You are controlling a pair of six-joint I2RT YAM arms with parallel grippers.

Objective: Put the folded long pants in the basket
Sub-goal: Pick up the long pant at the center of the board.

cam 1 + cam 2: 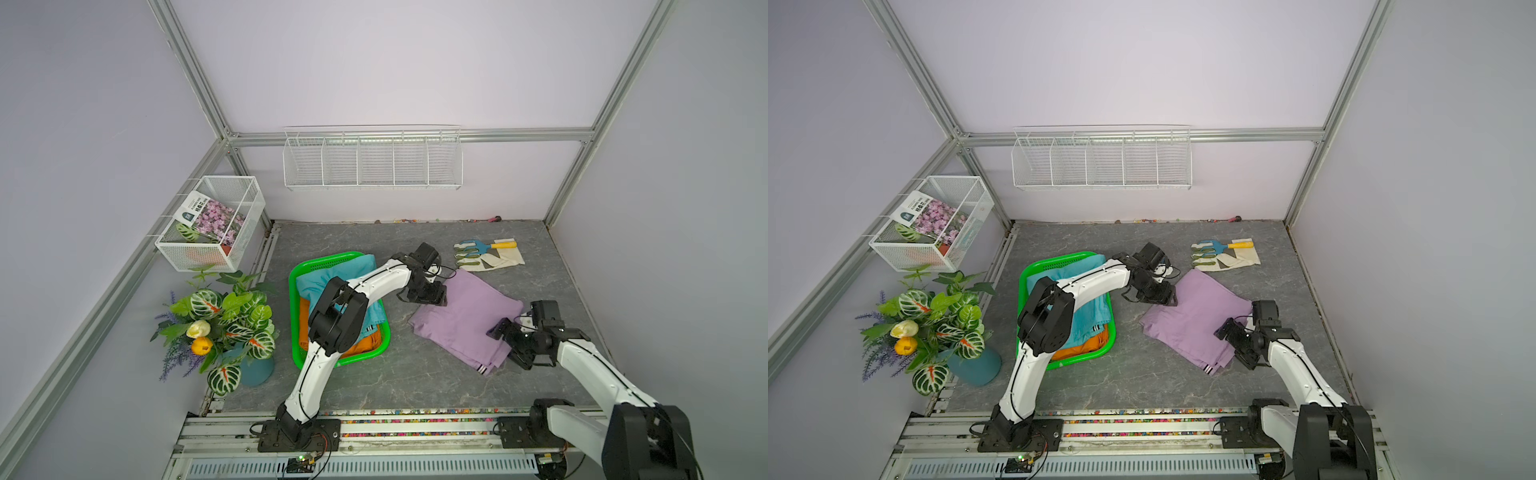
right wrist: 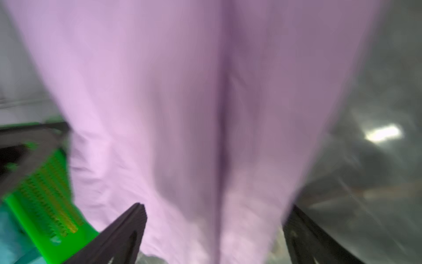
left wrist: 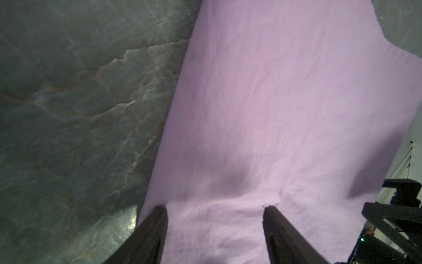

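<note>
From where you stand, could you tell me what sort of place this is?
Probably a staged robot test booth: metal frame, plain walls, a potted plant and garden gloves as props.

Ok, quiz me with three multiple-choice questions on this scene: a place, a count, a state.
1. Where are the folded lilac cloth pants?
A) in the bright green perforated plastic basket
B) on the grey marbled tabletop, outside it
C) lifted clear of the tabletop
2. How many folded pants lie in the basket?
A) none
B) two
C) three
3. The left gripper is:
A) open
B) shut empty
C) shut on the pants
Answers: 1 B, they lie flat beside the basket; 2 B, teal pants over orange pants; 3 A, its wrist view shows the jaws apart above lilac cloth.
</note>
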